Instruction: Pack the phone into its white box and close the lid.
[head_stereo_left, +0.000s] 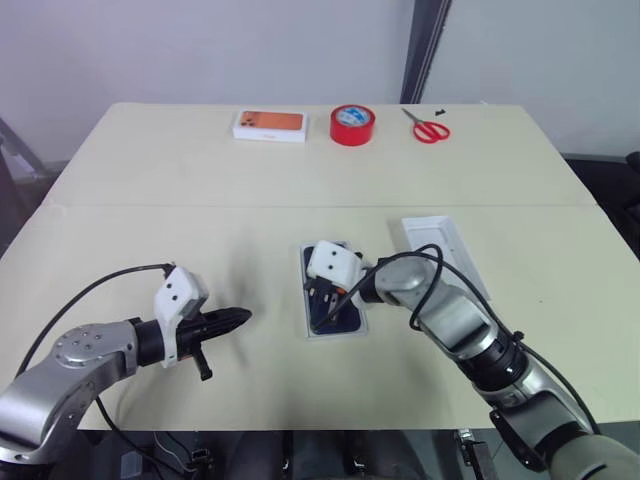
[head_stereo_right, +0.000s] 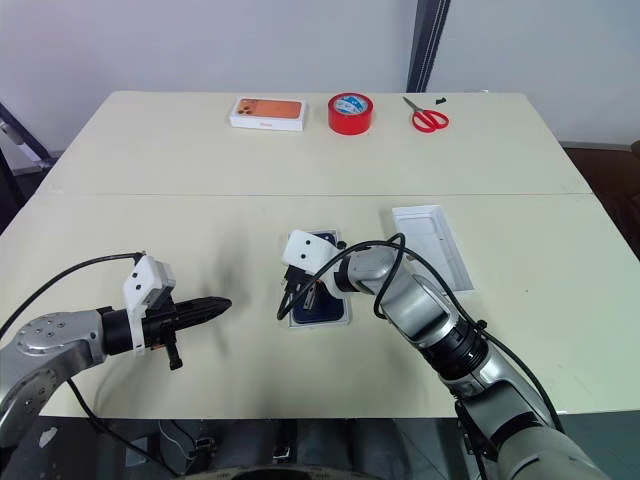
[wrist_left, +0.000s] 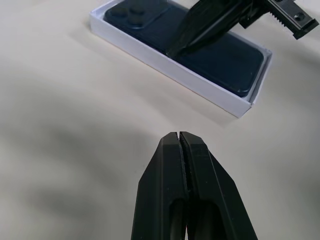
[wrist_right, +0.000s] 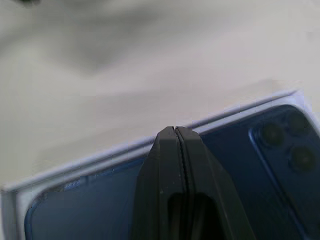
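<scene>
The dark navy phone (wrist_left: 225, 60) lies inside the shallow white box (wrist_left: 165, 65) at the middle of the table, with its camera cluster (wrist_right: 290, 145) showing. My right gripper (head_stereo_left: 324, 300) is shut, and its tip rests on or just above the phone near the box's long rim (wrist_right: 100, 160); whether it touches I cannot tell. My left gripper (head_stereo_left: 243, 317) is shut on nothing. It hovers over bare table to the left of the box and points toward it. The lid (head_stereo_left: 440, 250) lies open side up just right of the box.
Along the far edge stand a white box with an orange picture (head_stereo_left: 270, 124), a red tape roll (head_stereo_left: 352, 125) and red scissors (head_stereo_left: 430, 128). A seam (head_stereo_left: 200, 206) crosses the table behind the box.
</scene>
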